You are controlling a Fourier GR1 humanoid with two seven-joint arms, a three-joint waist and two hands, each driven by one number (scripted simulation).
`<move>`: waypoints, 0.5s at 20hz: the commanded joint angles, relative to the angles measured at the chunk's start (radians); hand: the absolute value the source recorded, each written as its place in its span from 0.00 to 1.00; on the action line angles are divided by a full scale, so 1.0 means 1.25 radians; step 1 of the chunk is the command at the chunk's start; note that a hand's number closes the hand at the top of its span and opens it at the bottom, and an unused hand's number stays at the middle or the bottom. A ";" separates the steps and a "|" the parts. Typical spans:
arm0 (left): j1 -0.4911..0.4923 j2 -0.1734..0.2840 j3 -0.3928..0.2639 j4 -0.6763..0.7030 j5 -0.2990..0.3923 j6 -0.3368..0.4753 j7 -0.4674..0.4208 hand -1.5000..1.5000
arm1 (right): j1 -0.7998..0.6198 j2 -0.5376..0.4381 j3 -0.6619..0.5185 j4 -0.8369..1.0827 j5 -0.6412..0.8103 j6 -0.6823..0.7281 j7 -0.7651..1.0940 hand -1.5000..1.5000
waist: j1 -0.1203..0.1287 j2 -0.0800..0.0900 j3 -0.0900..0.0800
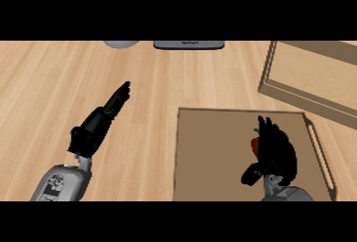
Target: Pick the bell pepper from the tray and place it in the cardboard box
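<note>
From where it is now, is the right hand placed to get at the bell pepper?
Probably yes. The right hand is over the tray, its fingers already against the bell pepper, with nothing between them.

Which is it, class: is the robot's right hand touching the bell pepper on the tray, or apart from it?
Touching. In the head view the right hand lies over the bell pepper, fingers still open and outstretched, no gap showing.

You've got no legible text: faint marks on the dark device (189,44), top centre of frame, too small to read.
</note>
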 commanded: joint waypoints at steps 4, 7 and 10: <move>0.042 -0.010 0.005 -0.062 -0.008 -0.034 0.016 0.50 | -0.004 -0.014 -0.033 0.075 0.022 -0.010 -0.026 0.00 | 0.003 0.001 0.002; 0.020 -0.036 0.007 0.011 -0.043 -0.013 -0.018 0.50 | -0.019 -0.006 -0.035 0.094 0.032 -0.016 -0.029 0.00 | 0.001 0.002 0.002; 0.026 -0.030 0.010 -0.003 -0.043 -0.025 -0.013 0.50 | 0.015 -0.013 -0.042 0.072 0.007 -0.008 -0.049 1.00 | 0.000 0.001 0.002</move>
